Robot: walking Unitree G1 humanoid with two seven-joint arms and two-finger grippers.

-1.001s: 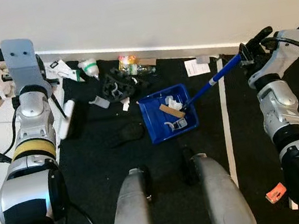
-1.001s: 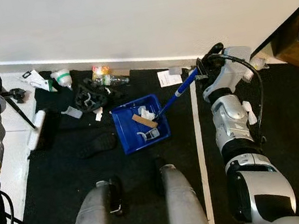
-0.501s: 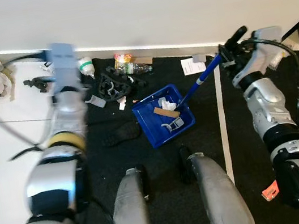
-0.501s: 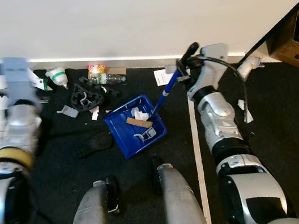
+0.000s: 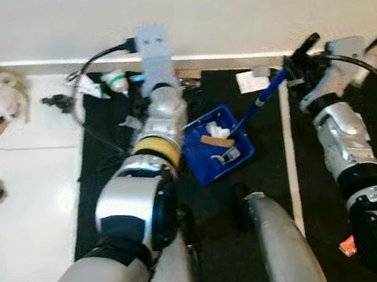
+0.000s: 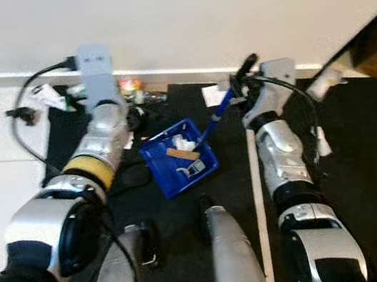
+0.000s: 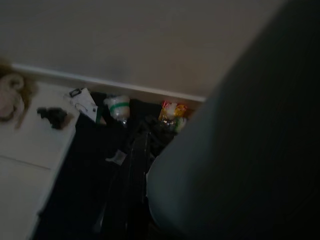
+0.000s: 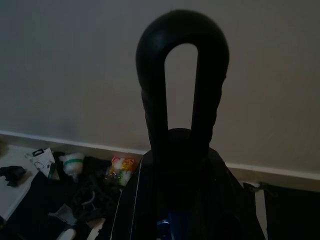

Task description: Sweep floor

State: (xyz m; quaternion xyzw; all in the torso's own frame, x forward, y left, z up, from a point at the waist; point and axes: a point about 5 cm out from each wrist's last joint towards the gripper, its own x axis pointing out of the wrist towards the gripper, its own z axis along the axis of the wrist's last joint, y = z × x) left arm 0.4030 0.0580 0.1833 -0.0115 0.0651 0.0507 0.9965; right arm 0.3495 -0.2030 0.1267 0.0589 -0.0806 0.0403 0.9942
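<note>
Blue dustpan (image 5: 216, 152) holds scraps (image 5: 217, 133); right gripper (image 5: 300, 64) grips its handle (image 5: 262, 97)

Blue dustpan (image 5: 212, 159), blue handle (image 5: 261, 98), black carpet (image 5: 217, 201), white floor (image 5: 18, 205), cream wall (image 5: 224, 5)

Head eyes look steeply down at the dustpan (image 5: 218, 152); wrist cameras sit low, facing the wall's litter (image 7: 170, 111) at 12 o'clock
</note>
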